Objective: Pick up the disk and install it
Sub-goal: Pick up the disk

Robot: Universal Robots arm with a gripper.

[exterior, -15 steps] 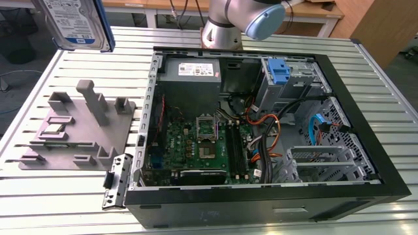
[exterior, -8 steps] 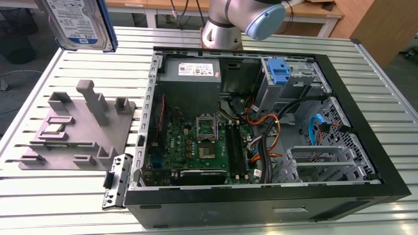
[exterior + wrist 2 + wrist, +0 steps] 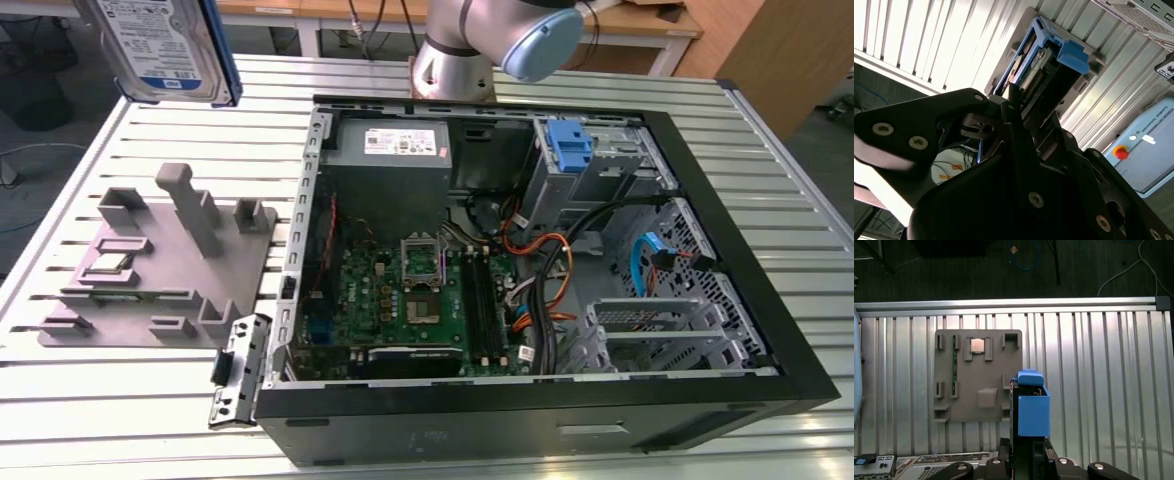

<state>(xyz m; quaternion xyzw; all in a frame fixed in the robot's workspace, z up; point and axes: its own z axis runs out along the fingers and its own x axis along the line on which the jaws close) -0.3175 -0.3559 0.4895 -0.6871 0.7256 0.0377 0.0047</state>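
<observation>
Ribbed aluminium table (image 3: 120, 420) carries the lot: the open black computer case (image 3: 467, 430) toward the exterior view's right, and the grey fixture plate (image 3: 134, 300) just beside it on the exterior view's left. The disk (image 3: 160, 45) is off the table, held high on the plate's side and well apart from the case, with its labelled face turned to the exterior camera. In the first wrist view it shows edge-on, blue rail outward, and its long axis runs straight out from the gripper (image 3: 1026, 445) toward the plate below. The case's drive cage, marked by an upright blue latch (image 3: 571, 145), lies toward the exterior view's right of the disk, at the case's far side. The gripper is clenched on the end of the disk nearest it.
</observation>
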